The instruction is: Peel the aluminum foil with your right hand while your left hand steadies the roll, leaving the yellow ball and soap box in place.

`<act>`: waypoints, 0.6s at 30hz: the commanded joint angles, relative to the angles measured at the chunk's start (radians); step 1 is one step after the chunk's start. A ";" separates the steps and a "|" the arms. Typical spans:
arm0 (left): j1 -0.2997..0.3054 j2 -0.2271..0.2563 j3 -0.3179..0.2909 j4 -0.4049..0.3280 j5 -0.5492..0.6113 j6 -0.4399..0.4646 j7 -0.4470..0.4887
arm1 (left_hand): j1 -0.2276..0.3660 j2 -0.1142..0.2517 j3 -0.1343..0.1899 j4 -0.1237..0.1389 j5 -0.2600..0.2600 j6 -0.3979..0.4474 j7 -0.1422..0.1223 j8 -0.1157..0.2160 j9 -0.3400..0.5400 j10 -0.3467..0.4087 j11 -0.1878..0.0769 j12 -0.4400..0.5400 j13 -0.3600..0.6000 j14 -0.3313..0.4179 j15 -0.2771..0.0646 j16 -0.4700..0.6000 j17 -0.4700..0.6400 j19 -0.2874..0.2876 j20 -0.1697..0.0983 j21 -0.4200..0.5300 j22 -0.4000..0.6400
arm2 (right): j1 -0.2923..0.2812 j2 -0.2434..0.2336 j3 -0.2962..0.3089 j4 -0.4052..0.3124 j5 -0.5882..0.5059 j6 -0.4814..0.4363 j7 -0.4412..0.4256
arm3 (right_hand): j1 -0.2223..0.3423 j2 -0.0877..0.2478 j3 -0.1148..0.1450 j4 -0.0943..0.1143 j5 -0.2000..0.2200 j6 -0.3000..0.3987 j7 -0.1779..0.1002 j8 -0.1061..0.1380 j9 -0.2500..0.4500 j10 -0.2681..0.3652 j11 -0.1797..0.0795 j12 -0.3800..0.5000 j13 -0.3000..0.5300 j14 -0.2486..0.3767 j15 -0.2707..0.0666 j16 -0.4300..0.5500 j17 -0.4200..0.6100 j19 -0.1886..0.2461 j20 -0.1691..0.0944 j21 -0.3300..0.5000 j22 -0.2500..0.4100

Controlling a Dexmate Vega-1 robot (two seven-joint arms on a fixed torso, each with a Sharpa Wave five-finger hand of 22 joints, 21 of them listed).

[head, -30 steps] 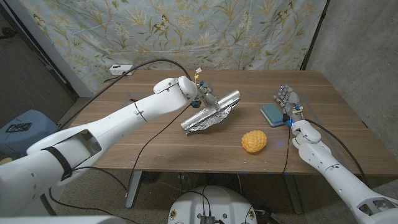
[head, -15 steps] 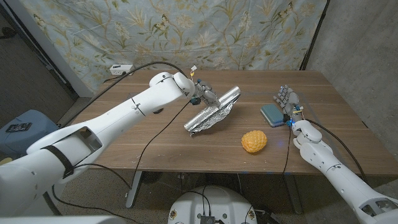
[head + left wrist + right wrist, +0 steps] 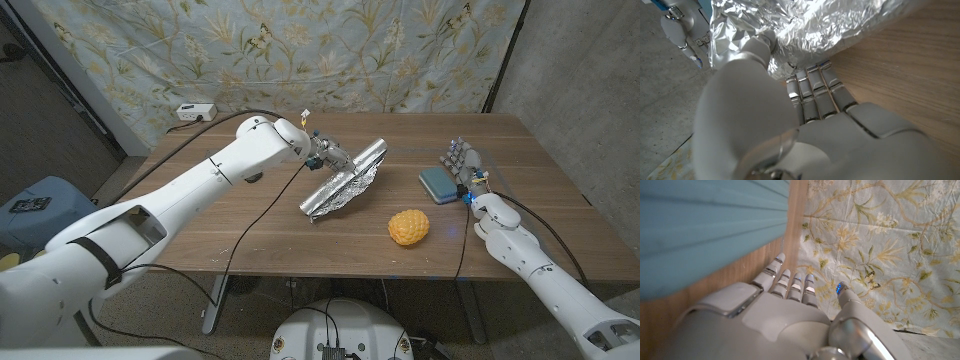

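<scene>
foil roll (image 3: pixel 345 177) mid-table, left hand (image 3: pixel 330 156) touching.

light: dim, even | glare: foil (image 3: pixel 810 25) | blur: soap box (image 3: pixel 710 230) defocused

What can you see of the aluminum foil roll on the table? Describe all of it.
The aluminum foil roll is shiny silver and lies slantwise near the table's middle. A crumpled, partly unrolled sheet hangs along its nearer side. The left hand grips it at the far side, fingers against the wrinkled foil. It lies apart from the yellow ball and the soap box.
</scene>
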State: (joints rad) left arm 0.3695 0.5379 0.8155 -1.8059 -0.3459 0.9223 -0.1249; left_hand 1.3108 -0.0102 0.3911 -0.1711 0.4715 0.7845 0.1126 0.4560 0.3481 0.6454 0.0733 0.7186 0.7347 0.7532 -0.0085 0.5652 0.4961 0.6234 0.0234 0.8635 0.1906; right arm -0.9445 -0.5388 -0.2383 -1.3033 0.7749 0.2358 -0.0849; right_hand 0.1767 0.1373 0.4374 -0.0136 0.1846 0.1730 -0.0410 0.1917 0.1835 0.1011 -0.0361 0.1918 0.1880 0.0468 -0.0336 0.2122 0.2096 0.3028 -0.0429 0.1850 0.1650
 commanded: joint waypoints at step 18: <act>0.059 -0.067 -0.111 0.182 -0.283 -0.093 0.061 | 0.011 0.060 0.020 0.005 0.072 0.177 -0.058 0.087 0.023 0.173 -0.130 -0.008 0.012 0.145 -0.128 -0.007 0.006 0.006 -0.007 0.021 0.001 | -0.016 -0.032 0.001 -0.031 0.010 -0.062 -0.010 | 0.000 0.020 0.000 0.007 0.003 -0.005 0.005 0.001 0.005 0.000 0.001 0.001 0.002 0.001 -0.035 0.002 0.001 0.002 -0.046 0.006 0.004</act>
State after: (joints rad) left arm 0.4171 0.4889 0.7285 -1.6823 -0.5437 0.8570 -0.0795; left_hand 1.3108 -0.0102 0.3914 -0.1714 0.4715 0.7915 0.1198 0.4560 0.3474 0.6544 0.0823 0.7152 0.7438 0.7738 -0.0198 0.5571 0.5008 0.6234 0.0233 0.8783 0.1906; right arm -0.9620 -0.5639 -0.2333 -1.3341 0.7821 0.1940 -0.0973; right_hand 0.1767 0.1373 0.4374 -0.0136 0.1846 0.1730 -0.0410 0.1917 0.1836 0.1011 -0.0361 0.1918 0.1880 0.0468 -0.0336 0.2122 0.2097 0.3028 -0.0429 0.1850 0.1650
